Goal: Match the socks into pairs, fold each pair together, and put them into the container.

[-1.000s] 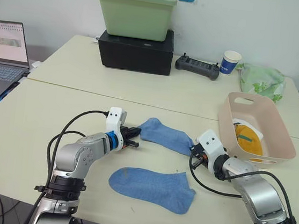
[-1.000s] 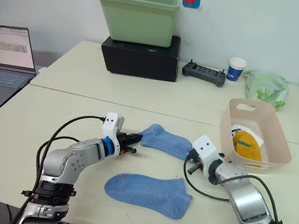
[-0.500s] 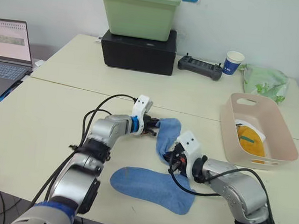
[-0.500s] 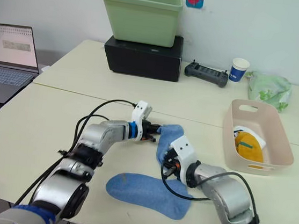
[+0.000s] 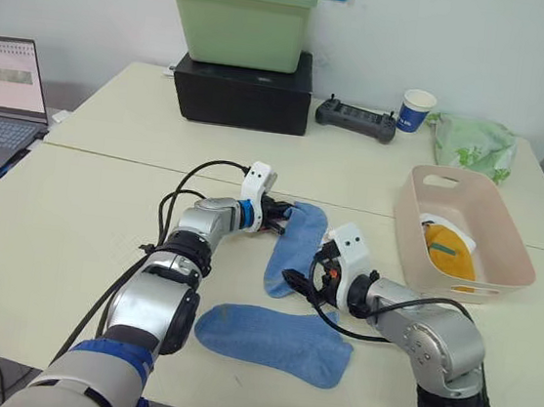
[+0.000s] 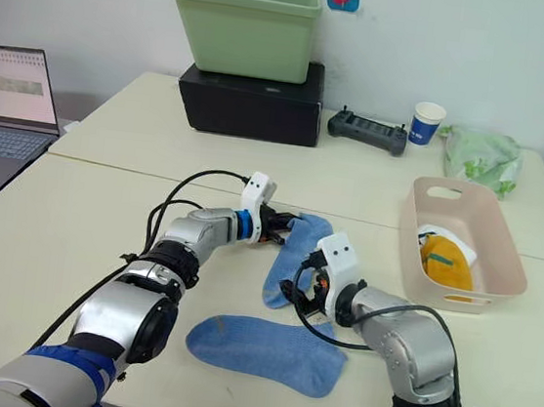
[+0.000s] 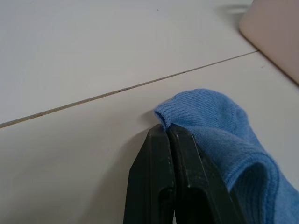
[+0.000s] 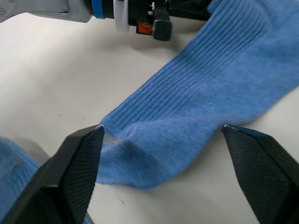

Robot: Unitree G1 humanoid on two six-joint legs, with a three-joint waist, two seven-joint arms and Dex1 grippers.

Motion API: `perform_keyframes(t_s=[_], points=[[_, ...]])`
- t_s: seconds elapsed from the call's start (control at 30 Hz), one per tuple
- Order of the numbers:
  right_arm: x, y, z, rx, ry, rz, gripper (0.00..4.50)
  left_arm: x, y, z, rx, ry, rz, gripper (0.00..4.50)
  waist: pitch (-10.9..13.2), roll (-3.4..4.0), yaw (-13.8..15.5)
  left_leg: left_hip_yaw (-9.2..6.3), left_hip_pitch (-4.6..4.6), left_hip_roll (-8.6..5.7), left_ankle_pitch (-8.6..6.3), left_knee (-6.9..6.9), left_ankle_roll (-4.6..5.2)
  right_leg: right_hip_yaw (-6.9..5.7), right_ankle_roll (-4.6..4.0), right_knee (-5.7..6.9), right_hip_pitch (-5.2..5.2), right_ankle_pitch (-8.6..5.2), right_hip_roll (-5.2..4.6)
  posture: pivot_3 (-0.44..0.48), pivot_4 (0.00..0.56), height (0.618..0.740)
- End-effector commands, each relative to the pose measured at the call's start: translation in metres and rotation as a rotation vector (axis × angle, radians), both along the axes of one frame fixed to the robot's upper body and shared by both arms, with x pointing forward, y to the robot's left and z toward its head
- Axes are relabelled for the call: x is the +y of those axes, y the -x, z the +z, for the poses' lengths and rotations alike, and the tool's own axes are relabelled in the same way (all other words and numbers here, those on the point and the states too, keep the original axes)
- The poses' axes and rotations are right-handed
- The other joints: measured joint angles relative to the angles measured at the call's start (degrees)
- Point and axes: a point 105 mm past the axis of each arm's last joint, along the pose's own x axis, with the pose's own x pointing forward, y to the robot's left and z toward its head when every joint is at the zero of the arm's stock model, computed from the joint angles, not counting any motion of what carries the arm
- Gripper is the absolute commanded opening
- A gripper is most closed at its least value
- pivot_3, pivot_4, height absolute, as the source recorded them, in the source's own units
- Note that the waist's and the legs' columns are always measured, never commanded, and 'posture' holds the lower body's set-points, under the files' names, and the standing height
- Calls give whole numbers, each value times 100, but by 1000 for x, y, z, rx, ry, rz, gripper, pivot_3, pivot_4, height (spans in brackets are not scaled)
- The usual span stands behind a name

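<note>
My left end effector [image 7: 166,133] pinches the blue sock [image 5: 292,245], lying lengthwise away from me (right end effector [image 8: 159,140] spread).

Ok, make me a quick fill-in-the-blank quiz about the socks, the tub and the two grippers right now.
1. The left gripper is shut on the ____ of one blue sock.
2. The right gripper has its fingers ____ around that sock's other end.
3. The second blue sock lies flat on the ____.
4. The pink tub holds a folded ____ sock pair.

Missing words: cuff; open; table; yellow
</note>
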Motion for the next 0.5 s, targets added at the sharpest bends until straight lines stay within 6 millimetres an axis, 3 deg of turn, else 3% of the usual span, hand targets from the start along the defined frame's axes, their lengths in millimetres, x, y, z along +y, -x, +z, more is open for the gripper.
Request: perform_keyframes(t_s=[0.03,0.3,0.43,0.5], points=[[-1,7,12,-47,-25,19,4232,8,2,15,-73,-12,-53,607,0,0,-17,-2,1,1,0,-1,0,-1,0,0,0,0,1,0,150,720],[-1,10,13,-82,2,41,4232,20,-2,21,-117,-36,-28,3182,0,0,-14,-3,0,1,5,0,-5,-1,0,13,-3,0,2,0,150,720],[-5,8,14,-111,26,36,4232,40,-4,34,-204,-83,-10,4455,0,0,-33,-3,0,2,5,-1,-4,1,0,20,-11,0,4,0,150,720],[-7,7,14,-119,33,31,4232,49,-6,38,-233,-102,15,4483,0,0,-31,-3,0,5,6,-1,-2,1,0,23,-13,0,7,0,150,720]])
